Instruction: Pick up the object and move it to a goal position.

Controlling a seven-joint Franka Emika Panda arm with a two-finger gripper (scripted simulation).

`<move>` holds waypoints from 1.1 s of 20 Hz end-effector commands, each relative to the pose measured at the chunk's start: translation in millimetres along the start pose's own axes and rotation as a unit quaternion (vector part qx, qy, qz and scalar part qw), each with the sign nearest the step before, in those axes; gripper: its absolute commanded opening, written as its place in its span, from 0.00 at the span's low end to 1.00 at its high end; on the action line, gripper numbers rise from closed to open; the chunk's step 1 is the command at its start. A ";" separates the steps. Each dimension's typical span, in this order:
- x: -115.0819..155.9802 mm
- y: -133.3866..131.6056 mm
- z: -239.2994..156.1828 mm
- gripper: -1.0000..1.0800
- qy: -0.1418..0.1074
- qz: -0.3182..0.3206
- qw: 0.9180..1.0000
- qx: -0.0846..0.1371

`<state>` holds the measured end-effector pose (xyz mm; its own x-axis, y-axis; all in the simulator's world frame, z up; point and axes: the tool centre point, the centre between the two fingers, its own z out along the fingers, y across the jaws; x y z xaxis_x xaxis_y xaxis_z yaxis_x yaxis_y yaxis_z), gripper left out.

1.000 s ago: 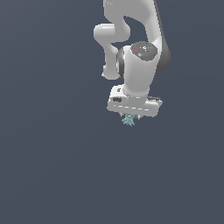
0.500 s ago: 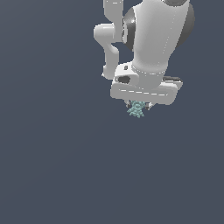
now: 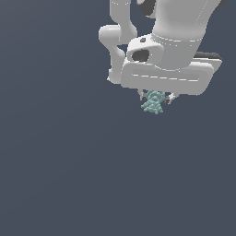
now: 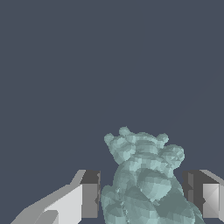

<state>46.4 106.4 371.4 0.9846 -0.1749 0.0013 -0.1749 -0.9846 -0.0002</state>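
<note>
Hanging between fingers (image 4: 89, 200), object (image 3: 152, 102) against dark backdrop (image 3: 60, 161).

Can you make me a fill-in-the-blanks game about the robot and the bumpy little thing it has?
1. The bumpy lump is pale ____ in colour.
2. The lump sits ____ the two fingers of the end effector.
3. The robot arm is ____ in colour.
4. In the exterior view, the lump hangs ____ the end effector.

Missing words: teal; between; white; below
</note>
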 end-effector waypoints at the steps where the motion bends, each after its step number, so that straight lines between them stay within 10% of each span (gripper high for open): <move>1: 3.8 -2.9 -15.7 0.00 -0.001 0.000 1.000 0.000; 22: 27.0 -19.6 -98.5 0.00 -0.001 0.000 1.000 0.000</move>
<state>75.2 120.4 466.2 0.9846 -0.1750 0.0005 -0.1750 -0.9846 0.0001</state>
